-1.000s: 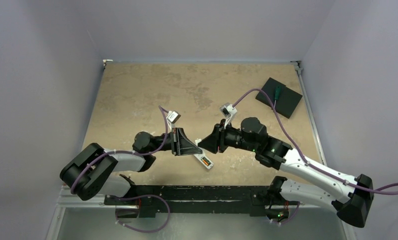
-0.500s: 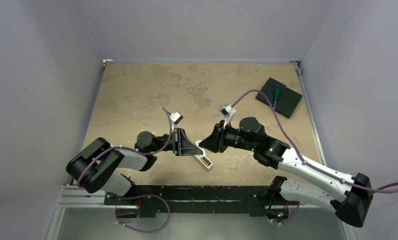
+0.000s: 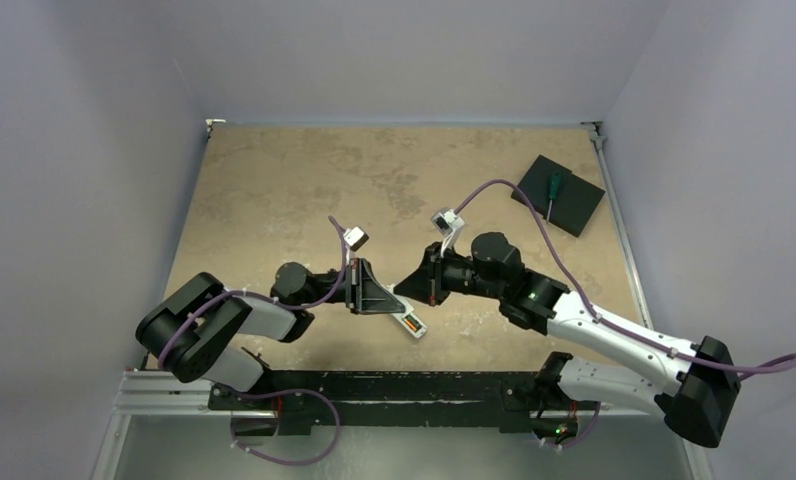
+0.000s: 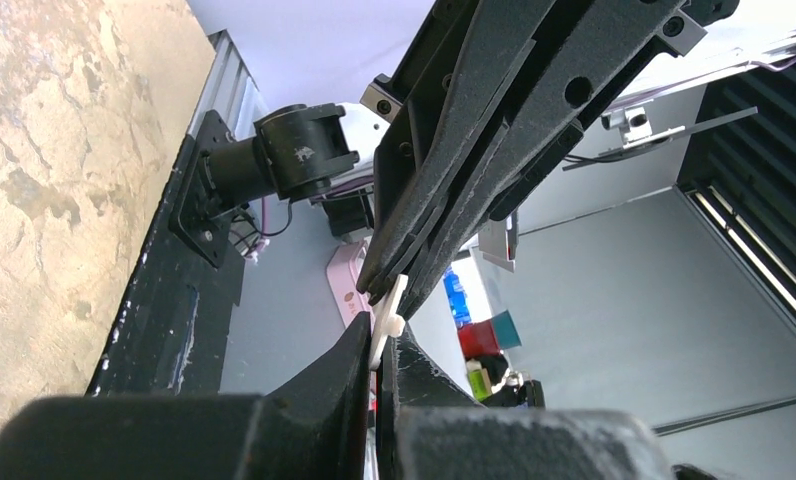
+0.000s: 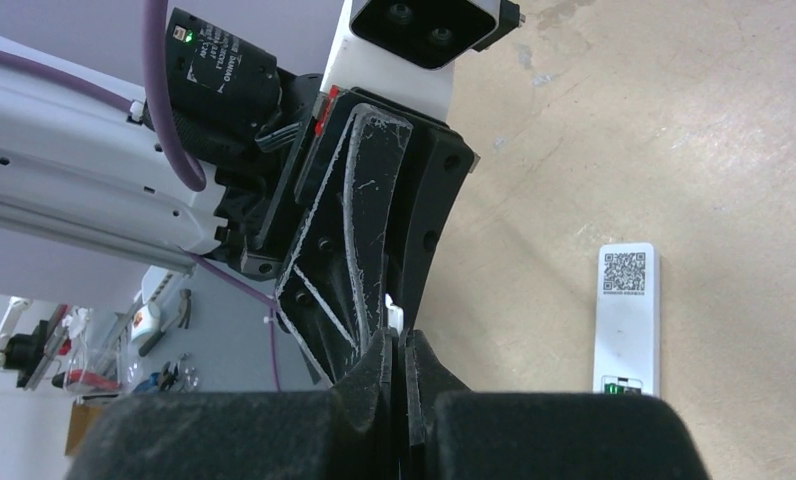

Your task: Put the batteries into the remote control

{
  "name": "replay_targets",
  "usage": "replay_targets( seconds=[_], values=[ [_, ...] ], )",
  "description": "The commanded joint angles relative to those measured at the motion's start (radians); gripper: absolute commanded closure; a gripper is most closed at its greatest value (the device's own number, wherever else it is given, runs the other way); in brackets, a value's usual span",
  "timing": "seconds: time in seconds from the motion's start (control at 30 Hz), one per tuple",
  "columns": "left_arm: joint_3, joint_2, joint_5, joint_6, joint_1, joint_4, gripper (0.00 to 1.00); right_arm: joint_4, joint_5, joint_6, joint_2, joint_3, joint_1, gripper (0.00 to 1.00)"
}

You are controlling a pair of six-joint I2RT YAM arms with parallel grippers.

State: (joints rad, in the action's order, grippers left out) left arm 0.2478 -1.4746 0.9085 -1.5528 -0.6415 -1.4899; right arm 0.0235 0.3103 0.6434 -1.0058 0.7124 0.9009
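Where the arms meet, the left claw (image 3: 395, 297) is clenched on a thin white piece (image 4: 387, 318), probably the battery lid, and the right claw (image 3: 403, 287) is clamped on its other end. Light, stiff, slick plastic: hold its flat faces. Near them lies the remote control (image 5: 626, 318), recess up, on open worktop (image 3: 274, 180), edges well apart.

Two arms: the left arm (image 3: 229, 322) at lower left, the right arm (image 3: 614, 335) at lower right. Two grippers, the left gripper (image 3: 398, 306) and the right gripper (image 3: 398, 286), at centre. One white piece (image 4: 388, 318) between them. One remote (image 3: 409, 323) just below centre. One black pad (image 3: 572, 205) at upper right, with one screwdriver (image 3: 553, 187) on it. Two purple cables (image 3: 534, 215), one per arm.
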Motion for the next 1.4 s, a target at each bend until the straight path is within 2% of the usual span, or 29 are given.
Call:
replay_targets(
  seconds=[0.0, 0.17, 0.47, 0.63, 0.77, 0.97, 1.03, 1.2, 1.37],
  values=[
    [-0.006, -0.012, -0.016, -0.001, -0.001, -0.289, 1.0, 0.144, 0.089, 0.025, 0.009, 0.01, 0.012, 1.0],
    [-0.007, -0.014, -0.018, -0.006, -0.001, -0.289, 1.0, 0.103, 0.055, 0.009, 0.033, 0.01, 0.012, 1.0],
    [-0.009, -0.035, -0.043, -0.01, 0.002, -0.282, 0.65, -0.074, -0.055, -0.069, 0.107, 0.036, 0.012, 1.0],
    [-0.003, -0.019, -0.061, 0.004, 0.002, -0.229, 0.63, -0.215, -0.182, -0.145, 0.134, 0.06, 0.012, 1.0],
    [0.014, 0.053, -0.079, 0.118, 0.0, 0.011, 0.63, -0.306, -0.319, -0.192, 0.148, 0.08, 0.012, 1.0],
    [0.105, 0.262, -0.161, 0.408, 0.002, 0.633, 0.63, -0.409, -0.454, -0.293, 0.128, 0.118, 0.012, 1.0],
    [0.147, 0.302, -0.19, 0.483, 0.001, 0.784, 0.62, -0.402, -0.47, -0.334, 0.125, 0.115, 0.013, 1.0],
    [0.227, 0.326, -0.231, 0.521, 0.003, 0.99, 0.62, -0.347, -0.49, -0.452, 0.134, 0.112, 0.054, 1.0],
    [0.287, 0.325, -0.233, 0.521, 0.02, 1.103, 0.63, -0.288, -0.62, -0.612, 0.128, 0.103, 0.21, 1.0]
  ],
)
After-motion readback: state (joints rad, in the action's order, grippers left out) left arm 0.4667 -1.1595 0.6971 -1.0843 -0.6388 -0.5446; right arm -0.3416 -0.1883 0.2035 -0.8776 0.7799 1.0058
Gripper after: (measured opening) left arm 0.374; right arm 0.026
